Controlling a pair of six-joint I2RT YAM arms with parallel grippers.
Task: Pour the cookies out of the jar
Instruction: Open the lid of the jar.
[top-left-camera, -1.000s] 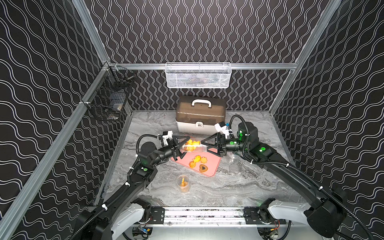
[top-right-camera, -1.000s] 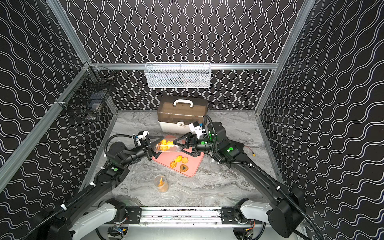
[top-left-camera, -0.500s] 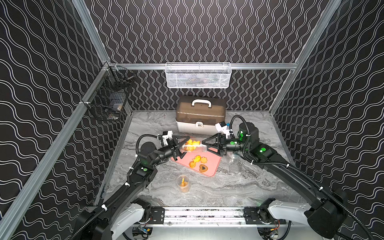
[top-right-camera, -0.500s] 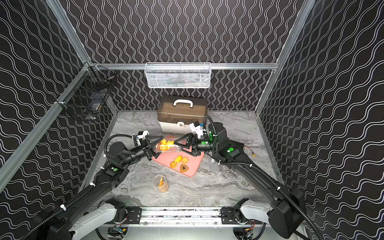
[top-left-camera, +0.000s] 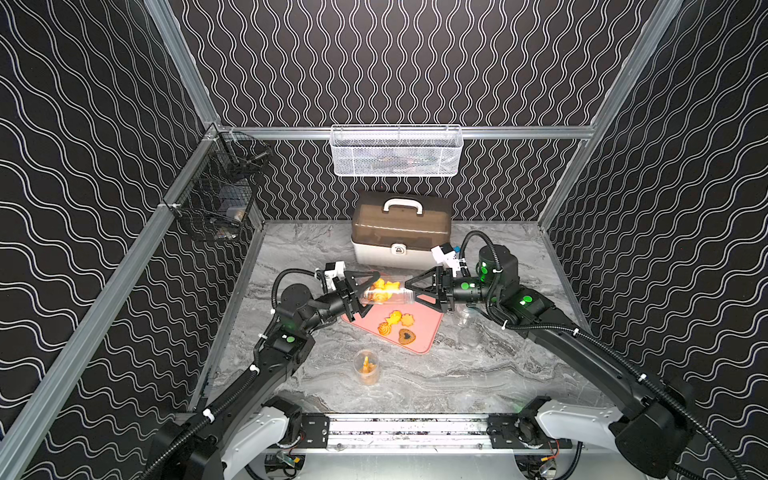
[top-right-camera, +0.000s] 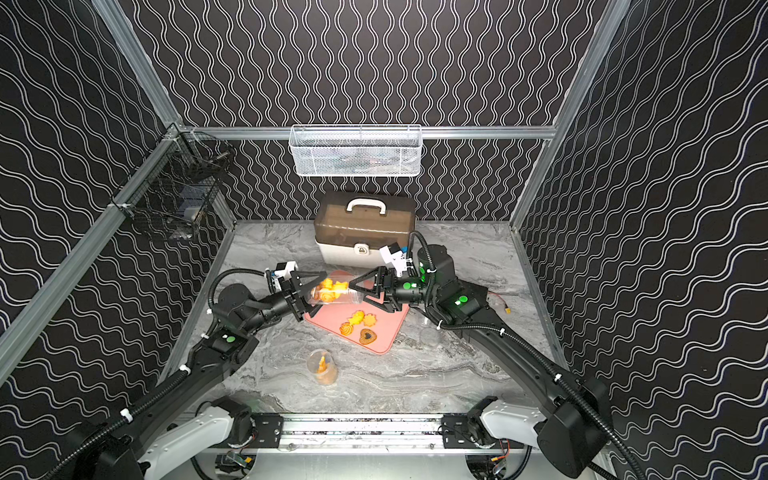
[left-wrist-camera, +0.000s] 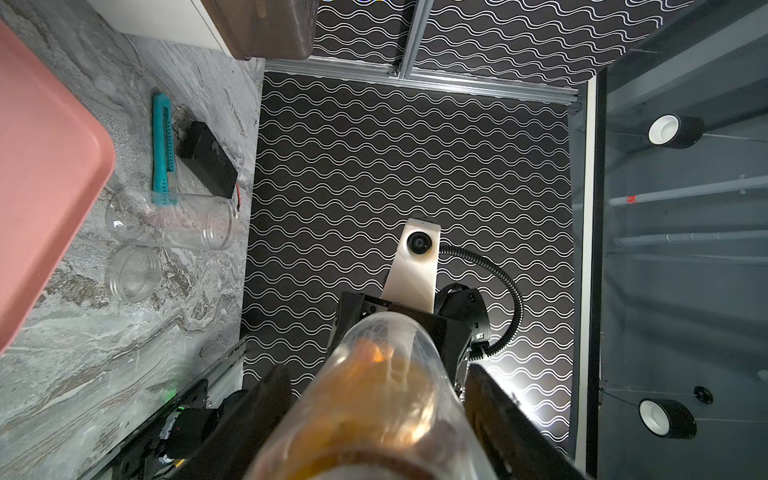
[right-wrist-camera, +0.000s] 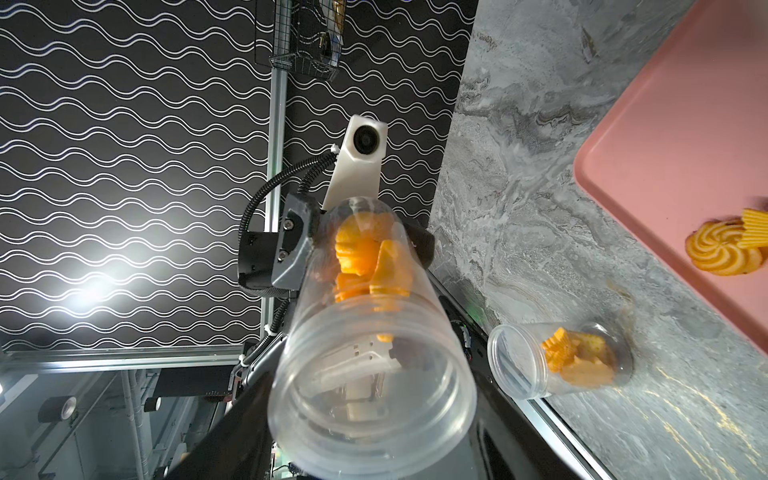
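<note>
My left pincer (top-left-camera: 370, 293) is clamped on the closed end of the jar (top-left-camera: 395, 296), which sits level above the pink tray (top-left-camera: 426, 332). The cookies (top-left-camera: 384, 289) are bunched at that end and the mouth is covered by a clear lid. My right pincer (top-left-camera: 411, 293) straddles the mouth rim; can't tell if it's pinching. Four more cookies lie on the tray. A second jar (top-left-camera: 366, 368) on the table (top-left-camera: 457, 374) holds a few. An empty jar (left-wrist-camera: 170, 220) is beside the tray.
</note>
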